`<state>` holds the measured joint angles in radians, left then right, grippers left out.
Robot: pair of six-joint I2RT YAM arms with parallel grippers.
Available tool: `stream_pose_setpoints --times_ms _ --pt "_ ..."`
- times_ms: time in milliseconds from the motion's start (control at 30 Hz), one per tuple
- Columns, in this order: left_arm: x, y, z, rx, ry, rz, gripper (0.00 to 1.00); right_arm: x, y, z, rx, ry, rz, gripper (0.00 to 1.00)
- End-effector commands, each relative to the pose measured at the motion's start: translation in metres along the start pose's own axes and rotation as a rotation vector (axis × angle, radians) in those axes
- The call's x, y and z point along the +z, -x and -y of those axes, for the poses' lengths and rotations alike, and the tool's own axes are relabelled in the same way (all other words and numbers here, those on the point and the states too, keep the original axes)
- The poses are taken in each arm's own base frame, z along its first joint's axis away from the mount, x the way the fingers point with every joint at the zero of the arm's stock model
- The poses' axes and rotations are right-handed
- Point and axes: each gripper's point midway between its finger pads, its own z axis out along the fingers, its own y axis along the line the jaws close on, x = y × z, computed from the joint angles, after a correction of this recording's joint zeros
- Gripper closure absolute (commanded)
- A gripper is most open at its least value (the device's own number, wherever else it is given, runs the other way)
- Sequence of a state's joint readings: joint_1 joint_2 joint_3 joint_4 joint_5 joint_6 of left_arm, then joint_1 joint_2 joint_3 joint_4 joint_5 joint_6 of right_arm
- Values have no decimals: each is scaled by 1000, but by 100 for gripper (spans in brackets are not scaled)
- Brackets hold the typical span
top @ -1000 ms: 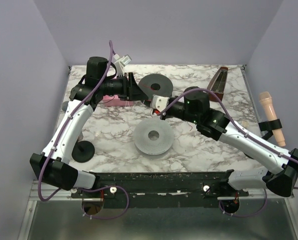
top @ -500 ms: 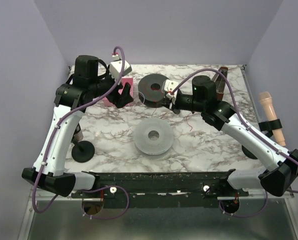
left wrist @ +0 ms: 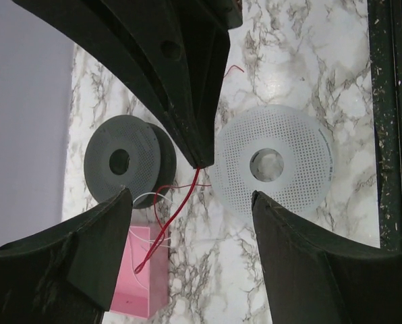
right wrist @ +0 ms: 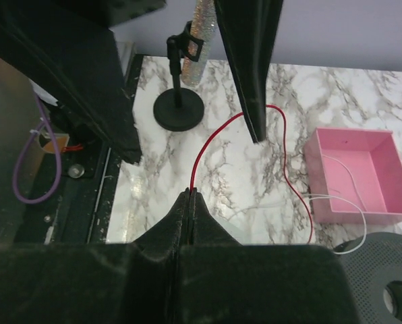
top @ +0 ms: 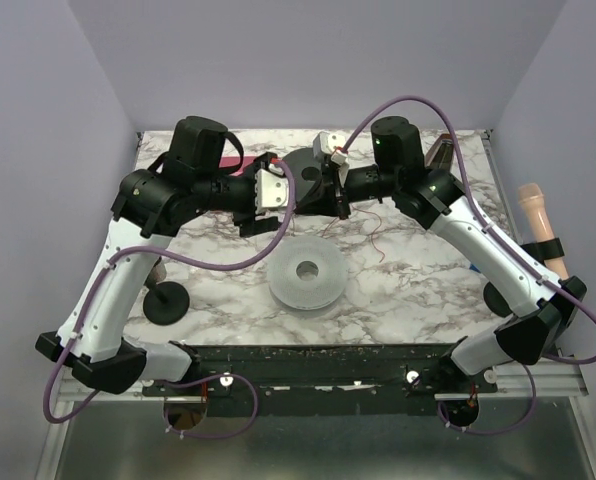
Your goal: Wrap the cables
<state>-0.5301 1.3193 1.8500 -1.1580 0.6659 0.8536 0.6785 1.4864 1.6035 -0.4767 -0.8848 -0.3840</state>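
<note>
The cable (left wrist: 167, 223) is a thin red wire. It runs from the table past the dark grey spool (left wrist: 123, 162) in a loose loop over the pink box (left wrist: 140, 270). My right gripper (right wrist: 191, 192) is shut on the wire's end, which rises from its tip (right wrist: 211, 142). In the left wrist view that tip (left wrist: 201, 158) hangs above the gap between the two spools. My left gripper (left wrist: 187, 196) is open and empty, and the wire loop hangs between its fingers. In the top view the grippers, left (top: 290, 195) and right (top: 316, 190), meet over the dark spool (top: 303, 160).
A pale perforated spool (top: 306, 272) lies flat mid-table. A black microphone stand (top: 165, 300) stands at the front left. A brown wedge-shaped object (top: 440, 155) sits at the back right. A white wire (right wrist: 342, 182) lies in the pink box (right wrist: 359, 175).
The left gripper turned and rose a little by the dark spool. The right gripper stayed shut on the red wire and moved back and left to meet it.
</note>
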Motion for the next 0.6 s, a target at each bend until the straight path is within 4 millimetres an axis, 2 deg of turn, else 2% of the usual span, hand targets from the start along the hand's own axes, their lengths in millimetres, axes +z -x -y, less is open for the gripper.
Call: stream_pose_setpoints --times_ms 0,100,267,333,367,400,467,567 --pt "15 -19 -2 38 -27 -46 25 -3 15 -18 60 88 46 99" --pt "21 -17 -6 10 -17 -29 39 -3 15 -18 69 87 45 99" --pt "25 -10 -7 -3 -25 -3 53 -2 15 -17 69 90 46 99" --pt "26 -9 -4 -8 -40 0 67 -2 16 -17 70 89 48 99" --pt "26 -8 -3 -11 -44 2 79 -2 17 -16 69 86 48 99" --pt "25 -8 -2 -22 -44 1 97 -2 18 -16 66 88 50 99" --pt "24 -7 -4 -46 -26 -3 100 -3 17 -14 67 72 46 99" --pt "20 -10 -4 -51 -11 -23 100 -5 8 -4 72 6 21 73"
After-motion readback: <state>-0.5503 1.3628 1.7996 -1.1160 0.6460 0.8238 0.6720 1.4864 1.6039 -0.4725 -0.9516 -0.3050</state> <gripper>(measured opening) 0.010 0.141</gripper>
